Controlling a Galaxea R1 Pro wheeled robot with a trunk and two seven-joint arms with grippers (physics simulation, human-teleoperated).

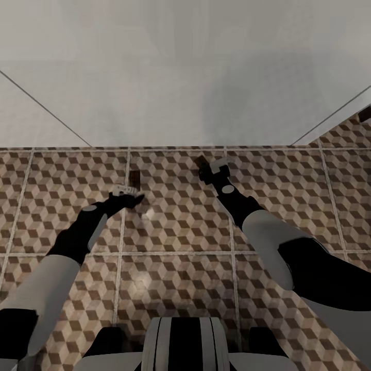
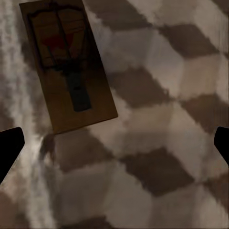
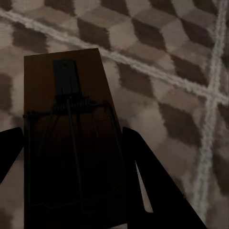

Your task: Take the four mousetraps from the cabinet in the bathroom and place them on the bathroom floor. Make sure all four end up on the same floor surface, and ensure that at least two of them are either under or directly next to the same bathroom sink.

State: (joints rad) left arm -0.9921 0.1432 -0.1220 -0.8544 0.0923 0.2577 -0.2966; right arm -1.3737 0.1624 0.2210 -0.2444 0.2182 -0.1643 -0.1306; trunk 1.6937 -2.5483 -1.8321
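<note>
Right wrist view, mousetrap gripped in right tool, left tool wide beside floor mousetrap

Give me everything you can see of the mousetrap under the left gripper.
The mousetrap is a flat brown wooden board with thin dark wire, a dark bar along its middle and a red mark near one end. It lies flat on the cube-patterned floor beside a pale grout line, untouched. The left gripper is open, fingers spread clear of it.

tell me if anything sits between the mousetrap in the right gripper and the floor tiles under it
Nothing visible does. The right gripper holds its mousetrap over bare bathroom floor.
</note>
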